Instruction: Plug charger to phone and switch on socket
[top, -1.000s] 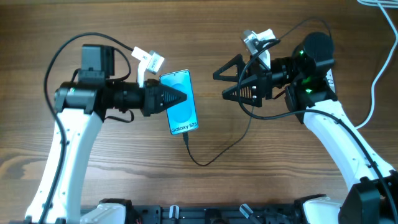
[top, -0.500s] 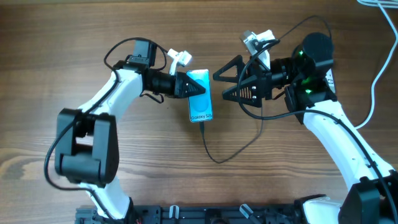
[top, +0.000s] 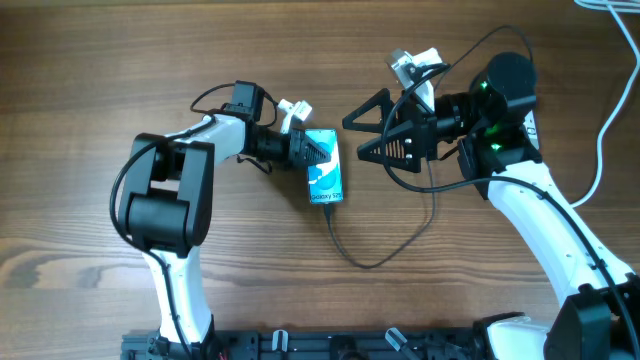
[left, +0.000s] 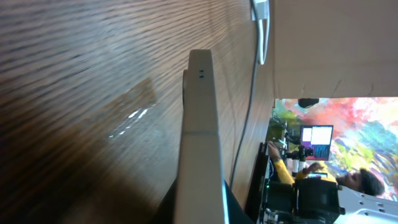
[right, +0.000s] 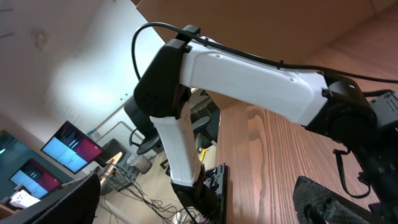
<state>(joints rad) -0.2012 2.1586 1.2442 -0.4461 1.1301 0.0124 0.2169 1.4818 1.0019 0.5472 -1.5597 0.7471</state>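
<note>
1. The surface was a brown wooden desk (top: 150, 60) with a long horizontal grain, bare over most of its area.
2. Behind the desk, the left wrist view showed a wall painted in many bright colours (left: 367, 130) and a small lit monitor (left: 317, 134). The right wrist view showed a pale ceiling and two more lit screens (right: 69, 148) low on the left.
3. The small rectangular phone with the cyan screen (top: 326, 178) was near the middle of the desk. The left gripper (top: 316, 152) was pressed together on the phone's upper end; the left wrist view showed only the phone's pale narrow edge (left: 199, 137).
4. The thin black charger cable (top: 375, 262) met the lower end of the phone. From there it made a loose loop on the wood and rose toward the right arm.
5. The right gripper (top: 350, 138) had its jaws spread wide and held nothing. It pointed at the phone from just beside it, with a strip of bare wood between them.
6. The folded white left arm (right: 249, 71) filled much of the right wrist view.
7. A thicker white-grey cord (top: 603, 120) lay at the far right edge of the desk, well apart from the phone.
</note>
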